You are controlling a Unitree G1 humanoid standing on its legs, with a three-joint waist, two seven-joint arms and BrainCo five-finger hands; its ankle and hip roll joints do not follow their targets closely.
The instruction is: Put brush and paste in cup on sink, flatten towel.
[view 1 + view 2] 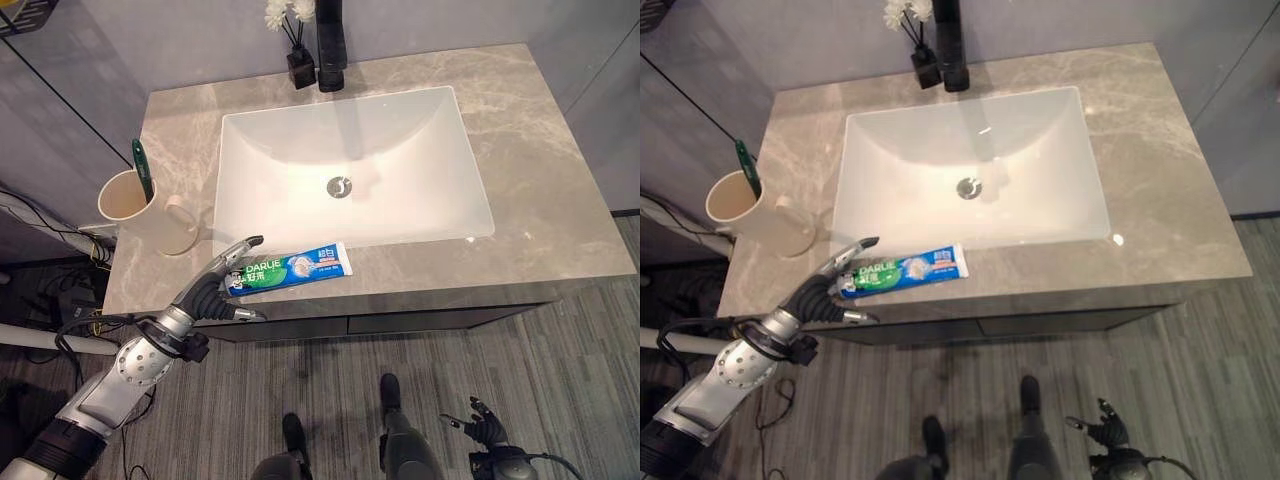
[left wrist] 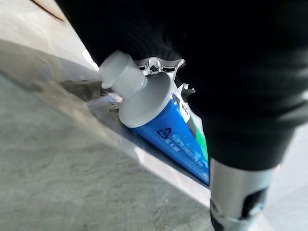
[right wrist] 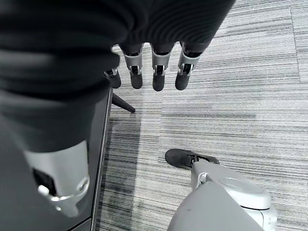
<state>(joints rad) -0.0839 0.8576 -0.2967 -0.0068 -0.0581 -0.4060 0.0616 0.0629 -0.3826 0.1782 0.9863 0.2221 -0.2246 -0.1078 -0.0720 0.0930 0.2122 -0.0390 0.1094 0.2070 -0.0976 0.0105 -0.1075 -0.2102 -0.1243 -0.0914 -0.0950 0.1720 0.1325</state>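
Reaching with spread left hand [image 1: 215, 290] fingers [image 1: 243, 247] straddling the white cap of the soft, light blue-green toothpaste tube [image 1: 290, 269], lying on the grey marble counter [image 1: 560, 210]; gripping near the stiffer cap looking wisest.

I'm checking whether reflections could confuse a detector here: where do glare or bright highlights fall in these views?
Left eye view: bright sheen across the white sink basin around the drain. Right eye view: a small glare spot on the counter at the basin's front right corner. Left wrist view: a bright streak on the counter beside the toothpaste tube, near the left hand.
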